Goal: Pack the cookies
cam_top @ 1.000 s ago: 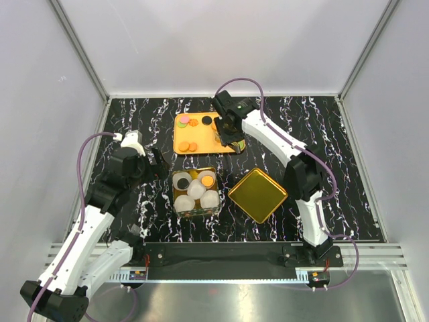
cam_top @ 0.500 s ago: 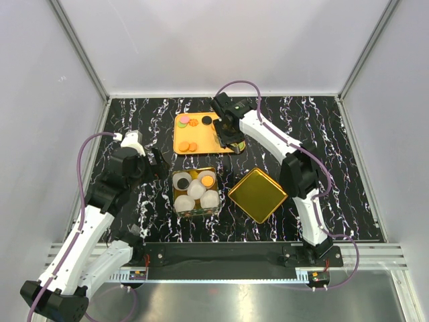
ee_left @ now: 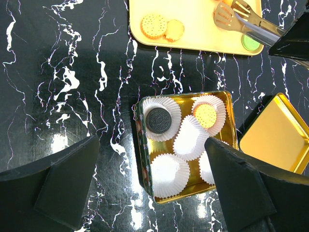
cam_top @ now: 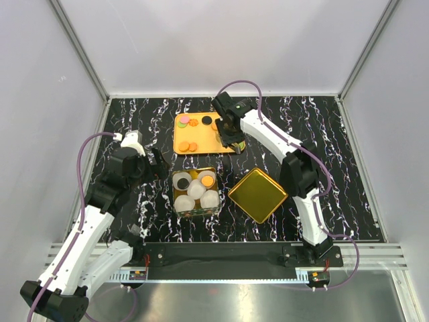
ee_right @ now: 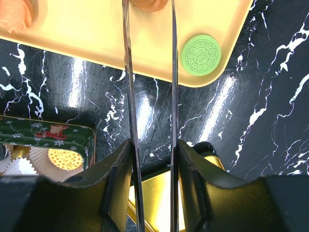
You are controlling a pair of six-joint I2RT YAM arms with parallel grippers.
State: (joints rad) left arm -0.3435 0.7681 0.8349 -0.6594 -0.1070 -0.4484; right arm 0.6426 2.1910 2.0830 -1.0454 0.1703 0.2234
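Cookies lie on a yellow tray (cam_top: 201, 136): a pink-and-green one (cam_top: 184, 119), an orange one (cam_top: 194, 123), a black one (cam_top: 207, 121) and two orange ones (ee_left: 153, 26). A green cookie (ee_right: 201, 54) lies at the tray's corner. The open tin (ee_left: 140, 145) holds white paper cups, one with a black cookie (ee_left: 159, 120) and one with an orange cookie (ee_left: 205, 114). My right gripper (ee_right: 150, 150) is shut on metal tongs (ee_right: 128, 72) over the tray's right end. An orange cookie (ee_right: 149, 4) shows between the tong arms at the frame edge. My left gripper (ee_left: 154, 188) is open over the table, left of the tin.
The tin's gold lid (cam_top: 258, 194) lies upside down on the black marbled table, right of the tin. White enclosure walls stand on three sides. The tin (cam_top: 177, 204) sits just in front of the tray.
My right gripper with the tongs has edged slightly left over the tray. The left arm has not moved.
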